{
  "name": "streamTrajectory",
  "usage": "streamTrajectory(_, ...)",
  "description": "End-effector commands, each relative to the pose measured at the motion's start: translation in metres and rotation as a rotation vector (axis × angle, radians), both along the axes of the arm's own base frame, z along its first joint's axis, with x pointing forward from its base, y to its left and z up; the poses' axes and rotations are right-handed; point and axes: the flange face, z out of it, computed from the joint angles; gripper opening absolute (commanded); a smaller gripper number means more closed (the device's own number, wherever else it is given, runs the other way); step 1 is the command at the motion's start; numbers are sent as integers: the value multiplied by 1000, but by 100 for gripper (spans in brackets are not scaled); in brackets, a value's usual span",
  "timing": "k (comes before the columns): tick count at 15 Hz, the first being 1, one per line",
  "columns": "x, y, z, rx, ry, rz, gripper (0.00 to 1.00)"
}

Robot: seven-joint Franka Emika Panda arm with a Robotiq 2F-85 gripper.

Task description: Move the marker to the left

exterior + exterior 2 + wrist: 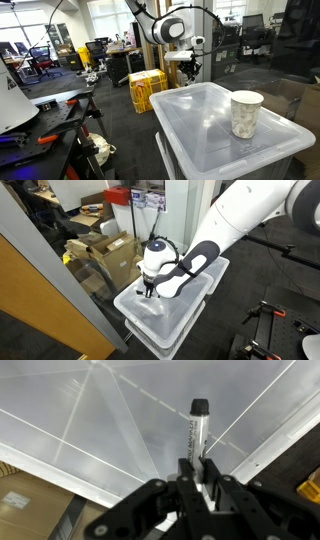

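Observation:
In the wrist view my gripper (pixel 197 468) is shut on the marker (pixel 198 422), a slim stick with a black cap and a pale printed barrel. The marker points away from the fingers over the translucent bin lid (pixel 90 430). In both exterior views the gripper (pixel 185 70) (pixel 148 288) hangs at the edge of the lid (pixel 195 125), far from the white speckled cup (pixel 246 113). The marker is too small to make out in the exterior views. The arm hides the cup in an exterior view (pixel 200 260).
The lid tops a stack of clear plastic bins (pixel 160 330). A yellow crate (pixel 147 88) stands on the floor behind. Cardboard boxes (pixel 110 250) sit beside the bins, behind a glass partition. A workbench with tools (pixel 50 125) stands nearby.

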Motion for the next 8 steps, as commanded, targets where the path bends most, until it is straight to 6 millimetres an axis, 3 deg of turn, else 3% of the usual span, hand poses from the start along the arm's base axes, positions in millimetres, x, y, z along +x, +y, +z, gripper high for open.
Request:
streamTrajectory(1,-3,7,4,60,-17,-118,5)
streamTrajectory(8,-13,10,-5,135,-35,-283,5)
